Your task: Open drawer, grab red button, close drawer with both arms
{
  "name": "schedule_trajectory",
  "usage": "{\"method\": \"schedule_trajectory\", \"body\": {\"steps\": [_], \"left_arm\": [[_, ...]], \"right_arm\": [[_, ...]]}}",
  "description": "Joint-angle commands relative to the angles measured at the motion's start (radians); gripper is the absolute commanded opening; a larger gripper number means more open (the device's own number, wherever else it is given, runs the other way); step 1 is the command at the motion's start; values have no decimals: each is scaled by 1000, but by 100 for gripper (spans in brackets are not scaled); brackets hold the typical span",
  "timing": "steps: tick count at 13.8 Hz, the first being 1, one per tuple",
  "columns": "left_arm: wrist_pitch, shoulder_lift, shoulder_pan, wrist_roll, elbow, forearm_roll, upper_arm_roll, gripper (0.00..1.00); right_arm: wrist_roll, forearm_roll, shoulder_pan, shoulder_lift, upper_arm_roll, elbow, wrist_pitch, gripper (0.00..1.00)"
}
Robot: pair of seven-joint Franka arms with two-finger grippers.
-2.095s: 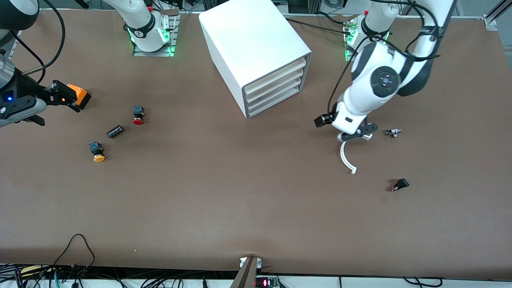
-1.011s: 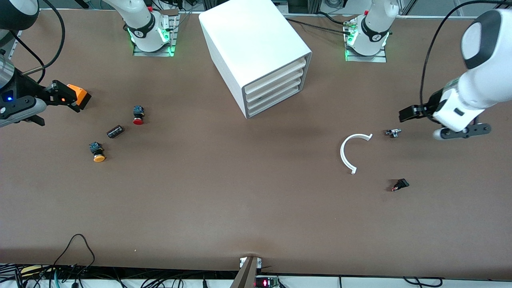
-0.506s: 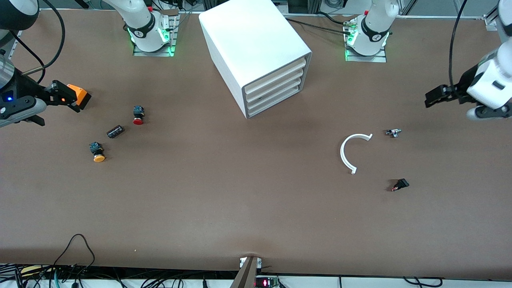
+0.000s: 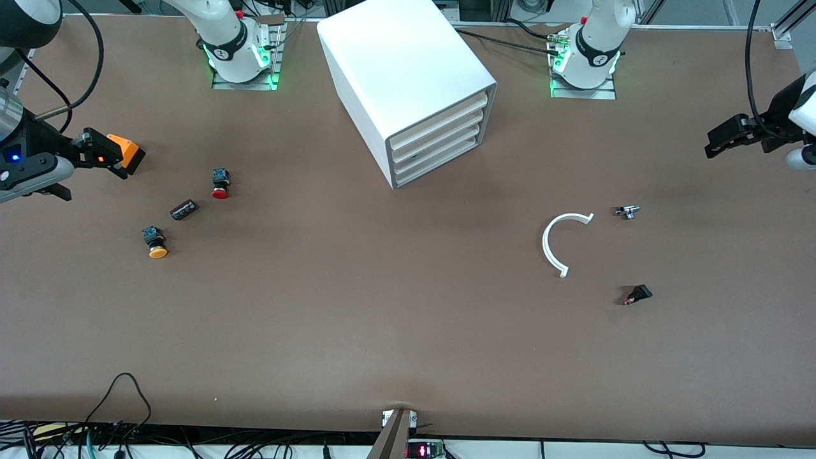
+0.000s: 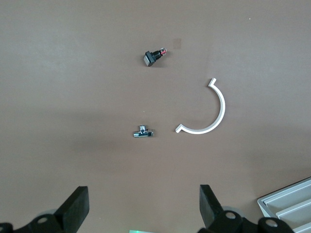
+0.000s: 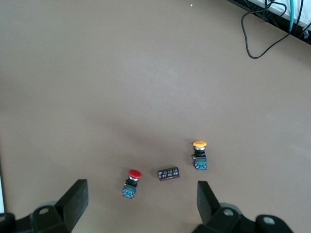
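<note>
The white cabinet (image 4: pixel 408 76) stands at the middle of the table near the arms' bases. Its four alike drawers (image 4: pixel 440 143) are all shut; a corner of them shows in the left wrist view (image 5: pixel 286 204). The red-capped button (image 4: pixel 220 183) lies on the table toward the right arm's end and shows in the right wrist view (image 6: pixel 131 182). My right gripper (image 6: pixel 141 208) is open and empty, high over the table's right-arm end (image 4: pixel 38 182). My left gripper (image 5: pixel 143 213) is open and empty, high over the table's left-arm end (image 4: pixel 802 156), partly out of the front view.
An orange-capped button (image 4: pixel 155 243) and a dark brown cylinder (image 4: pixel 183 209) lie near the red button. A white curved piece (image 4: pixel 582 218), a small metal part (image 4: pixel 627 211) and a small black part (image 4: pixel 637 294) lie toward the left arm's end. Cables (image 4: pixel 121 395) hang at the table's near edge.
My left gripper has swung away from over the white curved piece to the left arm's end of the table. The curved piece stayed put. The right arm has not moved.
</note>
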Motion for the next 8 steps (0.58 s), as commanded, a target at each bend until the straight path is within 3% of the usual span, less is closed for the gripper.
{"method": "schedule_trajectory", "body": {"steps": [1,8], "left_arm": [[-9,-8,4,35,21,21,0,100],[2,-10,1,38,24,9,0,100]], "right_arm": [[-7,5,-9,12,5,27,-13,99],[-5,5,-7,12,5,27,-11,99]]}}
